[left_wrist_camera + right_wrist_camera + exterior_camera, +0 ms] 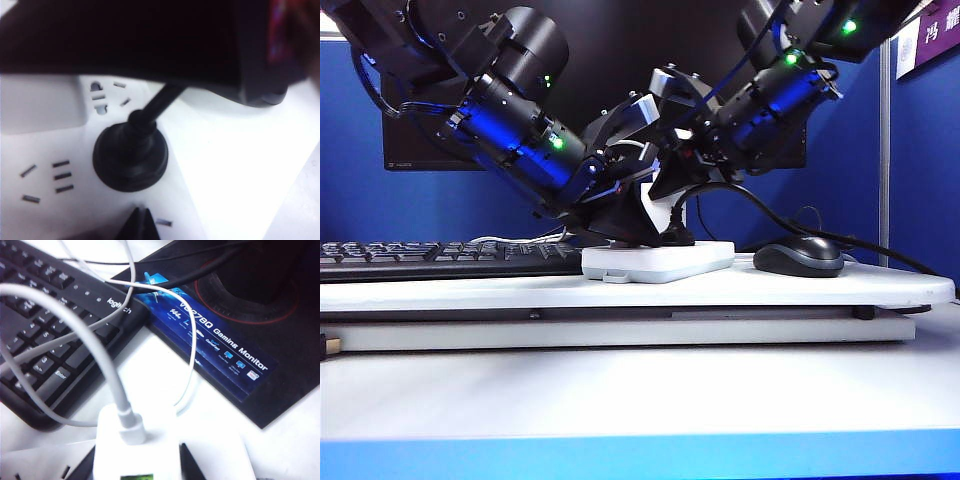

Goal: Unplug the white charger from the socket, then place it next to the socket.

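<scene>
- You had both arms converged low over the socket, which lay flat on the worktop between the keyboard and the mouse.
- Your right claw stood astride the white charger, a dark finger on each side of the block. It appeared closed on the charger, which looked still seated in the socket.
- Your left claw hung just above the socket beside the black plug. It was shut on nothing.
- Handling judgement: the charger is a light, rigid, smooth-sided block. It may slip under a slanted pull.
- Take hold across its flat sides, never by the thin white cable, which is limp and loops over the keyboard.
- The socket is light and may lift with the charger unless held down.
</scene>
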`<action>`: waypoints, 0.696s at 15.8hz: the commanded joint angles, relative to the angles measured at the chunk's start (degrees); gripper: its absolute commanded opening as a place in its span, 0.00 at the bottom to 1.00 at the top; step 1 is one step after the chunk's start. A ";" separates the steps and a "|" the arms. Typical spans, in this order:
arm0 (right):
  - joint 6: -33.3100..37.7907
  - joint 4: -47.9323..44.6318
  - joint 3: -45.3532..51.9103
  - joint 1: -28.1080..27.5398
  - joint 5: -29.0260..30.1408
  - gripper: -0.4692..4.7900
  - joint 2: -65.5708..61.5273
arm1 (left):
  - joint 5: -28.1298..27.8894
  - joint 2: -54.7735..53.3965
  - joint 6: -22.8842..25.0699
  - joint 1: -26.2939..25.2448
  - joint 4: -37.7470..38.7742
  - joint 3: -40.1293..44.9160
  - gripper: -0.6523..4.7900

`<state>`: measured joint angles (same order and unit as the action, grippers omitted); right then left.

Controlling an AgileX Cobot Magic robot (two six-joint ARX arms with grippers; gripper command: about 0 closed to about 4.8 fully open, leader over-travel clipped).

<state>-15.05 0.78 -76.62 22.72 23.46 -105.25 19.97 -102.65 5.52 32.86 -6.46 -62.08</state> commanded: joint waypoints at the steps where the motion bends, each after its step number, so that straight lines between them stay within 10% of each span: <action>1: -0.09 -3.54 -0.31 -0.13 0.85 0.09 1.38 | -0.46 -0.81 0.04 0.22 4.11 0.44 0.11; 11: 2.03 -5.75 -0.31 -0.07 3.21 0.09 2.34 | -0.46 -0.92 0.02 0.22 4.24 0.44 0.11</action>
<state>-15.03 0.36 -76.12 22.41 23.57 -104.36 20.08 -102.67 5.50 32.93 -6.46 -62.19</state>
